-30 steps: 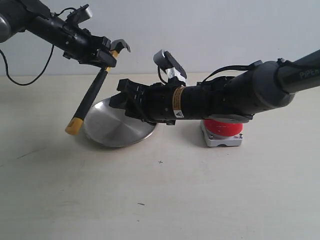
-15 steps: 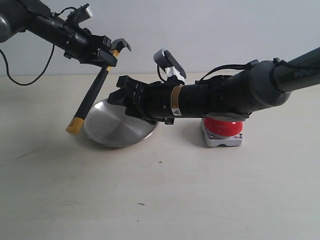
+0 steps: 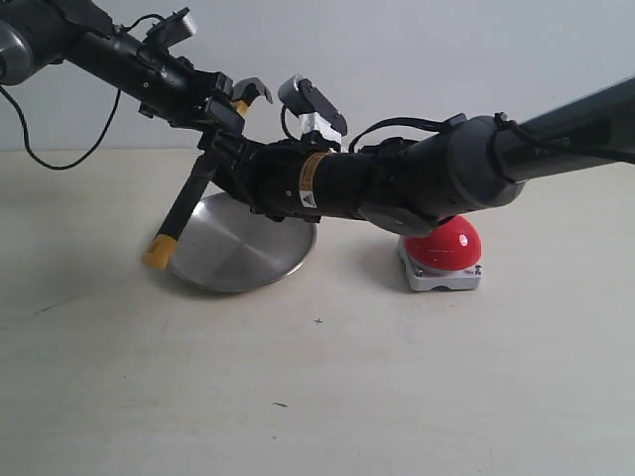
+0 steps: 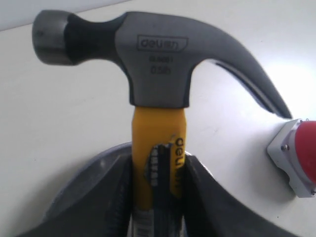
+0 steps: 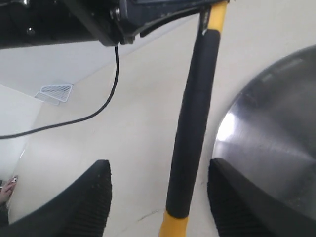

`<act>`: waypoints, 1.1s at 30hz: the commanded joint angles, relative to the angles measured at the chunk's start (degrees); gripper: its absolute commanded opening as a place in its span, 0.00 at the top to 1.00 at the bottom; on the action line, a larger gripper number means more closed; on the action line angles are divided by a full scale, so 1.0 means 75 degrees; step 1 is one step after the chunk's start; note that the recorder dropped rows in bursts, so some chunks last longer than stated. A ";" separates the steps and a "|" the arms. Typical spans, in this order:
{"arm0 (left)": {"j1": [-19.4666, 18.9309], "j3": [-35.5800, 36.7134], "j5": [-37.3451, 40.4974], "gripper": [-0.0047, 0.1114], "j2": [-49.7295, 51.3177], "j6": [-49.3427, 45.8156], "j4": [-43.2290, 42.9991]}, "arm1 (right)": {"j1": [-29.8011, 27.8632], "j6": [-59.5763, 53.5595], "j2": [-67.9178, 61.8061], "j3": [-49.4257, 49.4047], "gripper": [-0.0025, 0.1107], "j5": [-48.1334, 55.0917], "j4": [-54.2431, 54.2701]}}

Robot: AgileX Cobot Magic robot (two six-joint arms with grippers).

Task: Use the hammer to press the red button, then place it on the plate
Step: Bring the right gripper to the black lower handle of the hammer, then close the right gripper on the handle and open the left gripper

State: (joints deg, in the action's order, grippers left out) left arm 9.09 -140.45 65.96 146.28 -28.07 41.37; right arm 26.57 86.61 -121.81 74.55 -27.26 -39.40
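Note:
The hammer [image 3: 183, 206] hangs slanted above the table, dark head up and yellow end low beside the plate [image 3: 243, 260]. My left gripper [image 3: 220, 107] is shut on its yellow neck [image 4: 157, 148], just under the head [image 4: 158, 52]. My right gripper [image 3: 216, 164] has reached across from the right and stands open. The black handle [image 5: 191, 133] passes between its fingers [image 5: 84, 205] without touching either. The silver plate [image 5: 276, 143] lies just beyond that handle. The red button [image 3: 444, 244] sits on its grey base to the right, partly behind the right arm; its edge shows in the left wrist view [image 4: 305, 148].
The right arm [image 3: 427, 183] stretches in from the upper right, well above the table, to over the plate. A black cable [image 5: 98, 108] hangs in a loop in the air from the left arm. Bare table surface [image 3: 317, 397] lies in front.
My right arm has swung left and upward, bringing its open fingers around the hammer handle and uncovering more of the red button. The left gripper with the hammer has shifted slightly right.

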 commanded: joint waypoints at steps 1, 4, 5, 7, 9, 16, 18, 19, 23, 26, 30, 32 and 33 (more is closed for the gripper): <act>0.0065 -0.0043 -0.0031 0.96 -0.0202 0.0003 0.0392 | 0.0009 -0.0185 -0.0251 0.0417 0.48 0.0216 0.0135; 0.0065 -0.0043 0.0061 0.96 -0.0202 0.0003 0.0392 | 0.0009 -0.0185 -0.0479 0.0551 0.48 0.0283 0.0135; 0.0065 -0.0043 0.0105 0.96 -0.0202 0.0003 0.0380 | 0.0009 -0.0185 -0.0546 0.0588 0.48 0.0297 0.0154; 0.0065 -0.0043 0.0184 0.96 -0.0202 0.0003 0.0380 | 0.0009 -0.0154 -0.0705 0.0660 0.48 0.0276 0.0151; 0.0065 -0.0043 0.0213 0.96 -0.0202 0.0003 0.0380 | 0.0009 -0.0141 -0.0860 0.0764 0.48 0.0248 0.0151; 0.0231 -0.0043 0.0229 0.96 -0.0202 0.0003 0.0345 | 0.0009 0.0060 -0.1095 0.1136 0.48 0.0248 0.0019; 0.0297 -0.0043 0.0209 0.96 -0.0202 0.0003 0.0334 | 0.0009 0.0060 -0.1095 0.1230 0.48 0.0248 -0.0026; 0.0316 -0.0043 0.0209 0.96 -0.0202 0.0003 0.0312 | 0.0009 0.0060 -0.1095 0.1252 0.48 0.0248 -0.0043; 0.0419 -0.0043 0.0176 0.96 -0.0202 0.0003 0.0314 | 0.0009 0.0060 -0.1095 0.1249 0.48 0.0281 0.0011; 0.0483 -0.0043 0.0176 0.96 -0.0202 0.0003 0.0314 | 0.0009 0.0060 -0.1148 0.1249 0.48 0.0298 0.0044; 0.0588 -0.0043 0.0239 0.96 -0.0224 -0.0049 0.0314 | 0.0009 0.0060 -0.1270 0.1249 0.48 0.0252 0.0198; 0.0638 -0.0043 0.0239 0.96 -0.0250 -0.0215 0.0296 | 0.0009 0.0221 -0.1356 0.1249 0.48 0.0237 0.0198; 0.0655 -0.0043 0.0239 0.96 -0.0283 -0.0253 0.0279 | 0.0009 0.0286 -0.1392 0.1249 0.48 0.0237 0.0183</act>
State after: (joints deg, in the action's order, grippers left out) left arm 13.32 -140.45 68.49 146.28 -28.69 41.41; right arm 26.57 87.75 -131.50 83.54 -24.99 -38.31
